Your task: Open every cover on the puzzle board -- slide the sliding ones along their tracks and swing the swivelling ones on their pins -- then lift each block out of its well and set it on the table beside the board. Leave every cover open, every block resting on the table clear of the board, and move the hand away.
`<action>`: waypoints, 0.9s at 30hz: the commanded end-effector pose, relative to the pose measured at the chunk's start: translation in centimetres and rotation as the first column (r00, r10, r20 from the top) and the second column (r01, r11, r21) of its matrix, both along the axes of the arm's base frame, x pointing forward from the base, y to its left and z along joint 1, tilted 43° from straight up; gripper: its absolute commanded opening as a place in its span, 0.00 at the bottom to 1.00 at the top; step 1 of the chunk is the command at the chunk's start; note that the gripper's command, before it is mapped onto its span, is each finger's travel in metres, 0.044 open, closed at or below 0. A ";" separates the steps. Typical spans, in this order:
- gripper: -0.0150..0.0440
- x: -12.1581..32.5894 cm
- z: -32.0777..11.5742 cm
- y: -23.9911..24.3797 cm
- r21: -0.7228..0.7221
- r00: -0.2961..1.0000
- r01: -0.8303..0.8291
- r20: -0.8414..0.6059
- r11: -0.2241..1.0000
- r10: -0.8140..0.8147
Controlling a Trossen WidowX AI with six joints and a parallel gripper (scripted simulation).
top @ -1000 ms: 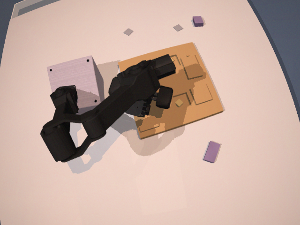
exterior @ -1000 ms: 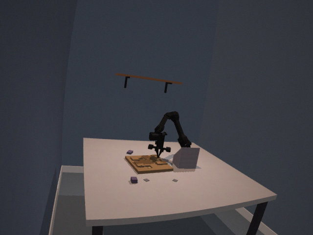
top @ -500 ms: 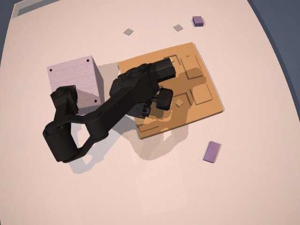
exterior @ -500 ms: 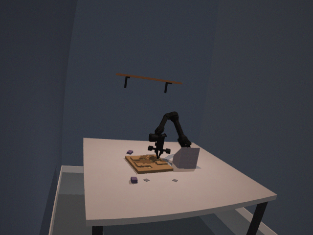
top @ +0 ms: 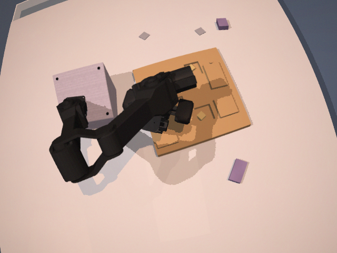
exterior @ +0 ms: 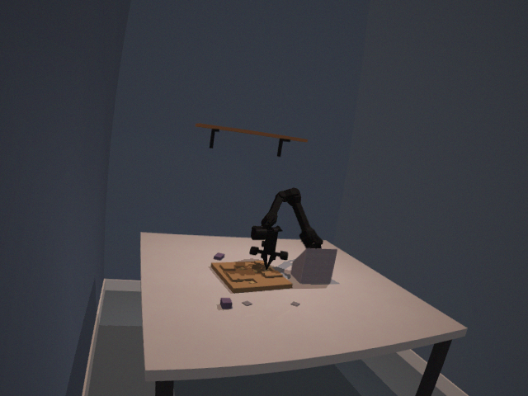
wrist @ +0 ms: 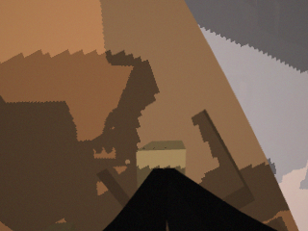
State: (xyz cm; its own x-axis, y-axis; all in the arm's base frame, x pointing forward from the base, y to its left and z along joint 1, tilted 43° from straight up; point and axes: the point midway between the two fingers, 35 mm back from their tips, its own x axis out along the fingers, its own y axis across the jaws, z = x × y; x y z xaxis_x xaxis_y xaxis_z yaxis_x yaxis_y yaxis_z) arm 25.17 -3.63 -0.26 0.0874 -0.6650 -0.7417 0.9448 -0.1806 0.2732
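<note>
With closed, seemingly unloaded fingers [top: 162, 125] [exterior: 266, 268], push the yellow knob [wrist: 161, 159] sideways, gently, along its track.

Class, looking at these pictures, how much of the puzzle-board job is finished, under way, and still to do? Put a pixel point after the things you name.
Done: two purple blocks [top: 222, 23] [exterior: 225, 303] lie on the table, off the board [top: 174, 61] [exterior: 261, 285].
In hand: nothing held; the shut gripper [exterior: 266, 268] [wrist: 164, 179] is down at a yellow knob [wrist: 161, 158].
Left: withdrawing the hand. Whether every cover is open, I cannot tell.
</note>
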 end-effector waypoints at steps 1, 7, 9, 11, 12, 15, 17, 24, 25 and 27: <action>0.25 -0.2 -0.4 0.1 -0.006 1.000 -0.004 -0.005 1.000 0.004; 0.25 -0.5 -1.1 0.6 -0.005 1.000 -0.004 -0.005 1.000 0.004; 0.25 -0.6 -1.3 0.7 -0.005 1.000 -0.004 -0.005 1.000 0.004; 0.25 -0.6 -1.4 0.8 -0.005 1.000 -0.004 -0.005 1.000 0.004; 0.25 -0.6 -1.4 0.9 -0.005 1.000 -0.004 -0.006 1.000 0.004; 0.25 -0.6 -1.4 0.9 -0.005 1.000 -0.006 -0.007 1.000 0.006; 0.25 -0.6 -1.4 0.9 -0.005 1.000 -0.006 -0.007 1.000 0.006; 0.25 -0.7 -1.4 0.9 -0.006 0.946 -0.243 -0.221 0.970 0.236; 0.25 -0.7 -1.4 0.9 0.004 0.912 -0.309 -0.281 0.951 0.298; 0.25 -0.7 -1.4 0.8 0.038 0.815 -0.442 -0.402 0.896 0.418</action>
